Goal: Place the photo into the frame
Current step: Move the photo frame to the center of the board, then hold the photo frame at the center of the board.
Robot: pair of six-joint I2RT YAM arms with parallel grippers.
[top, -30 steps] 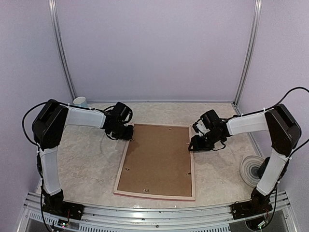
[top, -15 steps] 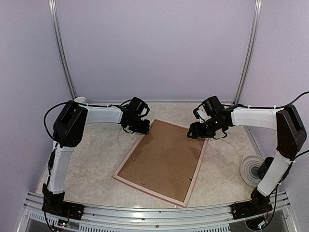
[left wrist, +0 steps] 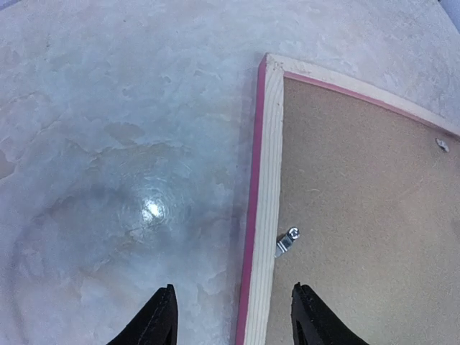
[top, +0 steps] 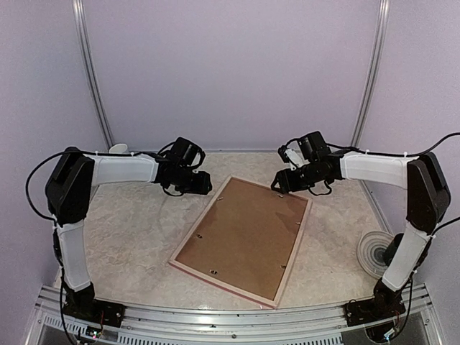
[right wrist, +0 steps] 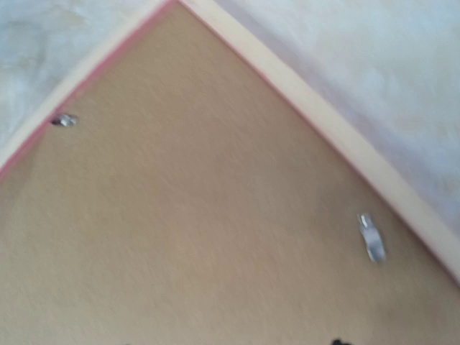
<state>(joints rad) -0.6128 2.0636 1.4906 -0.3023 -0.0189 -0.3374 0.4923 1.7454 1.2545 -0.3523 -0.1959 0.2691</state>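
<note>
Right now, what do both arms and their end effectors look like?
The left arm and right arm have white link covers between boxy black joints, with thin black cables looping alongside. The left end effector ends in two black tapered fingers.

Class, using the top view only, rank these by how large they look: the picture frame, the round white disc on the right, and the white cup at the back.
1. frame: by far the largest.
2. round white disc.
3. white cup: looks smallest, but it is partly hidden and farthest from the camera, so its real size is unsure.
</note>
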